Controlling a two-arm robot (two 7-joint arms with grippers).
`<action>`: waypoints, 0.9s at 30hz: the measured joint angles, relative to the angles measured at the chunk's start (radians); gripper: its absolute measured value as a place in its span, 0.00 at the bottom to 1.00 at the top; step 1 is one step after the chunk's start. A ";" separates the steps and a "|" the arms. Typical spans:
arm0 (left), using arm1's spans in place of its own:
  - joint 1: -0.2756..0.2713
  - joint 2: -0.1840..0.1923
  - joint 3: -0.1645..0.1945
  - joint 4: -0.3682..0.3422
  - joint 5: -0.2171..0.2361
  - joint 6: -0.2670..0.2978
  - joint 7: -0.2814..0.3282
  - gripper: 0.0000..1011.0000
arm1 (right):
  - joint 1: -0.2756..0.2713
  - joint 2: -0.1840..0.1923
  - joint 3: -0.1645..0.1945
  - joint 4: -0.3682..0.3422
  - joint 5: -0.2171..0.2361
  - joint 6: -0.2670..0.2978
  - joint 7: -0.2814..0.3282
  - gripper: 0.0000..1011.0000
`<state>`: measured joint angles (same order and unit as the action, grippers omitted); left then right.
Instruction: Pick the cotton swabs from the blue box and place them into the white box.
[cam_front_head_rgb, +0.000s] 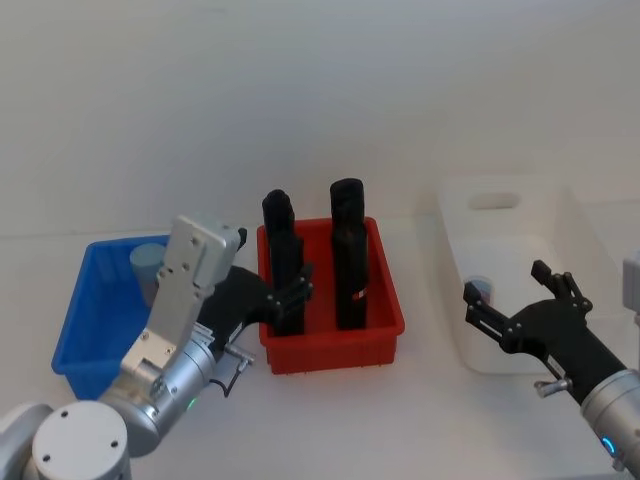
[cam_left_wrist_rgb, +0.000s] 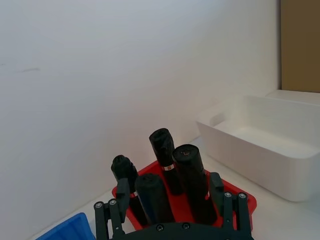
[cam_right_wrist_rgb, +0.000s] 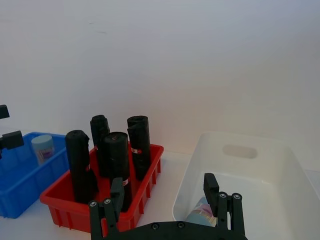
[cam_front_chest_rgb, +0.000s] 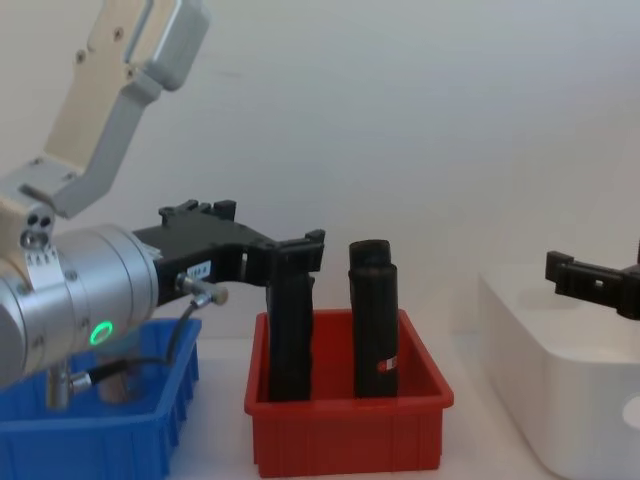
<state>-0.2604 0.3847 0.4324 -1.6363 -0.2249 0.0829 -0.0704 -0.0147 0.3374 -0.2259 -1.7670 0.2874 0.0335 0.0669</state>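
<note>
One cotton swab tub with a pale blue lid stands in the blue box at the left; the right wrist view shows the same tub. Another tub lies in the white box, also visible from the head. My left gripper is open and empty, hanging past the blue box's right side against the red bin; its fingers spread wide. My right gripper is open and empty over the near end of the white box.
A red bin between the two boxes holds several tall black upright objects. The left forearm covers part of the blue box. A white wall stands behind the table.
</note>
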 joint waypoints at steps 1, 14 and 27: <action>0.003 0.000 0.003 0.002 0.003 -0.008 0.008 0.99 | 0.000 0.000 0.000 0.000 0.000 0.000 0.000 0.99; 0.024 -0.003 0.022 0.011 0.025 -0.069 0.059 0.99 | 0.000 0.000 0.000 0.000 0.000 0.001 0.000 0.99; 0.023 -0.003 0.022 0.010 0.025 -0.069 0.060 0.99 | 0.000 0.000 0.000 0.000 0.000 0.001 0.000 0.99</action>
<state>-0.2372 0.3821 0.4543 -1.6262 -0.2002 0.0137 -0.0108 -0.0146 0.3374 -0.2258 -1.7667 0.2874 0.0341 0.0667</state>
